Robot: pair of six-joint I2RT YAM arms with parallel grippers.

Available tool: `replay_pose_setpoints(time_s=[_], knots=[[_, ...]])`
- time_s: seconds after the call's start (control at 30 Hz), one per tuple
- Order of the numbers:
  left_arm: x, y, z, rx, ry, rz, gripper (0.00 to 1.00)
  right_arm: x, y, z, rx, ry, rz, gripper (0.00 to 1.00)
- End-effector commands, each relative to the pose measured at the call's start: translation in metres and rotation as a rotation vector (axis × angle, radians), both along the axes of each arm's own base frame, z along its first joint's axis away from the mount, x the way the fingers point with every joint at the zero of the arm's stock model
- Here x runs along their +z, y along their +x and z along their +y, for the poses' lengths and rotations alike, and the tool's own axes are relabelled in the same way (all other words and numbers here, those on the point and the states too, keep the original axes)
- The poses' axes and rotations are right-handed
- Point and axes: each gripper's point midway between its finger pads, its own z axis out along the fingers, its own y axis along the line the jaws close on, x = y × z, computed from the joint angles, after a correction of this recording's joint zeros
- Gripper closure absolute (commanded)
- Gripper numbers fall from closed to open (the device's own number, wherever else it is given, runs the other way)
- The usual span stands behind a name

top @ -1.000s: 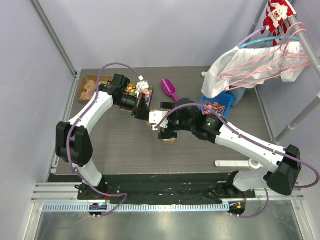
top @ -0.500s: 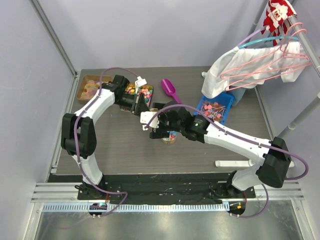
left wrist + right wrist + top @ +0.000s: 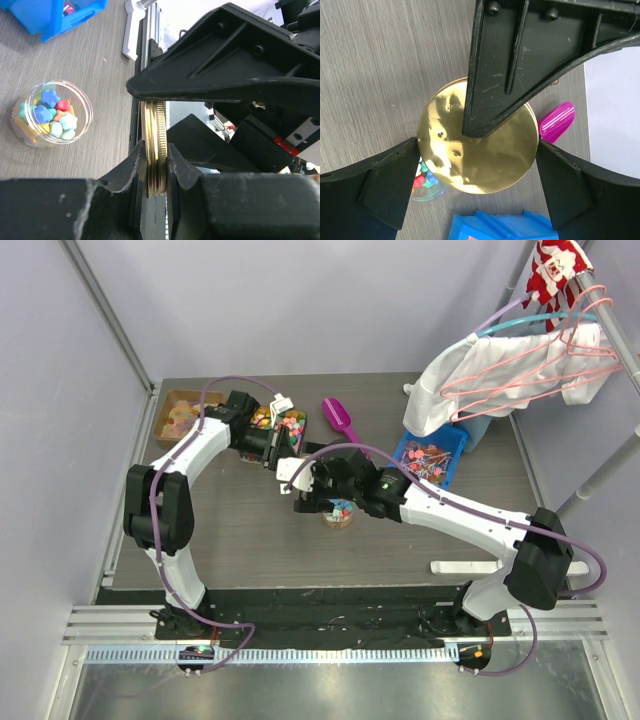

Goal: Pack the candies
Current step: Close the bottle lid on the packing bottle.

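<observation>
Right gripper (image 3: 477, 175) now nearer, jaws wide about gold lid (image 3: 447, 150); left gripper (image 3: 156, 152) tight on its edge

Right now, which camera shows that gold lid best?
The right wrist view: the gold lid faces it flat, though partly blocked. The left wrist view shows only its edge, pinched by the left gripper. The top view barely shows it.

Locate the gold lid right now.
The lid is near the middle of the top view, pinched on edge by the left gripper, between the open right gripper's fingers, beside the candy jar.
</observation>
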Motion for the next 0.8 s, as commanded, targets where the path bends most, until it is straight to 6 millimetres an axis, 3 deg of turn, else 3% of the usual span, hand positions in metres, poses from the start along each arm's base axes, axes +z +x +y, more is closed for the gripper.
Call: replay_pose_setpoints(time_s=[0.0, 0.37, 0.57, 0.67, 0.77], knots=[[0.013, 0.002, -0.001, -0.01, -0.048, -0.012, 1.0, 0.033, 0.01, 0.009, -0.033, 0.09, -0.062, 0.0], [0.005, 0.003, -0.001, -0.009, -0.041, 0.004, 1.0, 0.038, 0.006, 0.011, -0.019, 0.101, -0.044, 0.05], [0.0, 0.003, -0.002, -0.011, -0.038, 0.016, 1.0, 0.035, 0.004, 0.013, 0.0, 0.092, -0.03, 0.18], [-0.001, 0.003, -0.001, -0.009, -0.032, 0.0, 0.89, 0.034, 0.003, 0.013, 0.001, 0.085, -0.023, 0.21], [-0.001, 0.003, 0.0, -0.007, -0.028, -0.015, 0.89, 0.029, 0.001, 0.01, 0.005, 0.076, -0.017, 0.25]])
